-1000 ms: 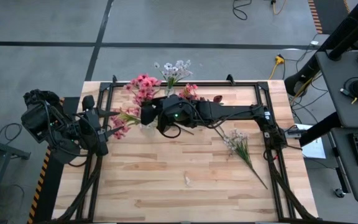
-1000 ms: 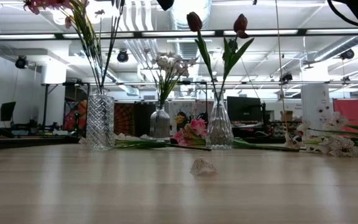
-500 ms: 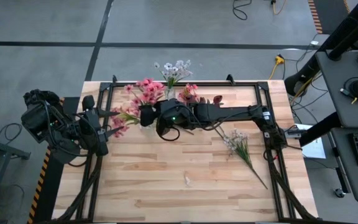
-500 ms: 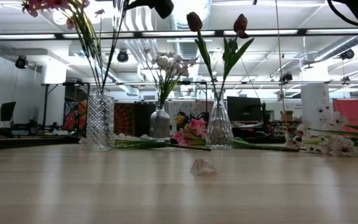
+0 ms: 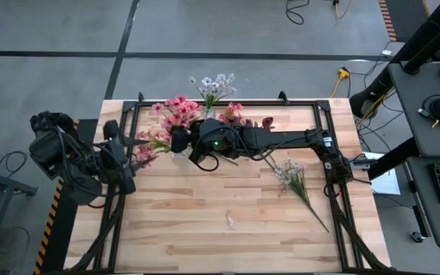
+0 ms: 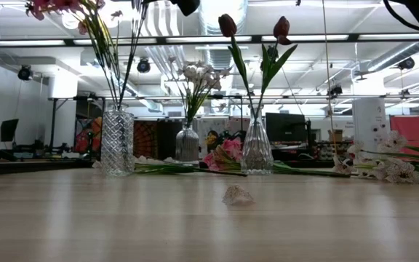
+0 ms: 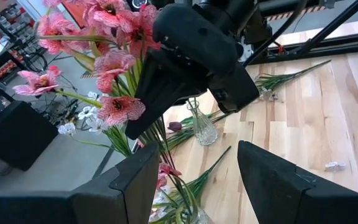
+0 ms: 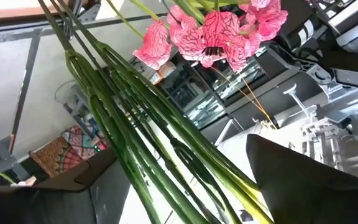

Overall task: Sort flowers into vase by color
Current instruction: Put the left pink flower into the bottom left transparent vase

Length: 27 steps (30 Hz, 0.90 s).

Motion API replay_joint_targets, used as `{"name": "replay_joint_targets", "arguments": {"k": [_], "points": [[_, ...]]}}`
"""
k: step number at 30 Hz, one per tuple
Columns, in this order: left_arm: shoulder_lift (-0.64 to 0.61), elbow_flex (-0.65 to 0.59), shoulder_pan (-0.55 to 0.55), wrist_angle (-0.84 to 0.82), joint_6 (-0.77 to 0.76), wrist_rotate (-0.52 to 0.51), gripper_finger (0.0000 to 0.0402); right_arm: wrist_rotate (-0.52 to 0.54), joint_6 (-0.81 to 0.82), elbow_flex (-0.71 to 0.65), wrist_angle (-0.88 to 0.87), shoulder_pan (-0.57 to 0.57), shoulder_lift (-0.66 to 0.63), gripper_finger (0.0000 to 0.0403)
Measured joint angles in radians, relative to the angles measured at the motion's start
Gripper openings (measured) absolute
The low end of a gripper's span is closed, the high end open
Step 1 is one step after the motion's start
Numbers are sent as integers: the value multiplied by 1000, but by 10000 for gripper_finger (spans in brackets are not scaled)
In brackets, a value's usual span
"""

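Right pincer (image 5: 180,140) open around upright pink flowers (image 5: 176,109) standing in far-left cut-glass vase (image 6: 117,140); left pincer (image 5: 137,142) open, idle at left edge; white flower stem (image 5: 296,182) lying on tabletop (image 5: 228,244), right side, long axis near-right, nearer right arm.

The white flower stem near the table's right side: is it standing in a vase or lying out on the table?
Out. The white flower stem lies flat on the table, apart from the three vases.
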Motion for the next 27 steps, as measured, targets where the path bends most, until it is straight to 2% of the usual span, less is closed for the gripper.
{"name": "replay_joint_targets", "arguments": {"k": [16, 20, 27], "points": [[1, 0, 0, 12, 12, 0, 201, -52, 26, -14, -23, -1, 0, 217], [0, 0, 0, 13, 10, 0, 201, -45, 34, -14, -19, -2, 0, 223], [1, 0, 0, 14, 8, 0, 201, 3, 34, -14, 15, -2, 0, 269]]}}
